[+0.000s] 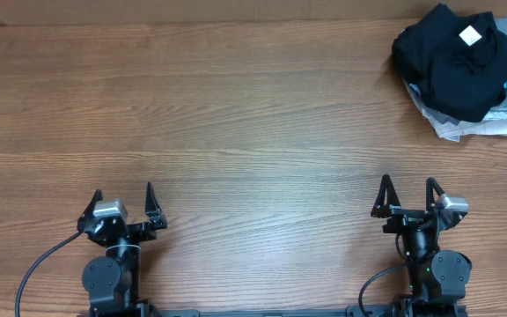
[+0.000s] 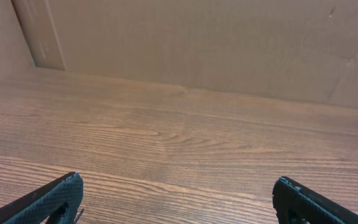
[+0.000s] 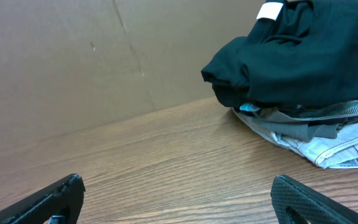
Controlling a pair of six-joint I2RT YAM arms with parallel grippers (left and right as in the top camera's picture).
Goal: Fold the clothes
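The clothes, a crumpled black T-shirt with a small white neck label, lie on top of a pile at the table's far right corner; the right wrist view shows the same T-shirt at upper right. Far from it, at the near left edge, my left gripper stands open and holds nothing, its jaws wide apart over bare wood. At the near right edge my right gripper is open too, nothing between its jaws, well short of the pile.
Grey and white folded pieces lie under the black T-shirt. A brown cardboard wall runs along the far edge of the wooden table.
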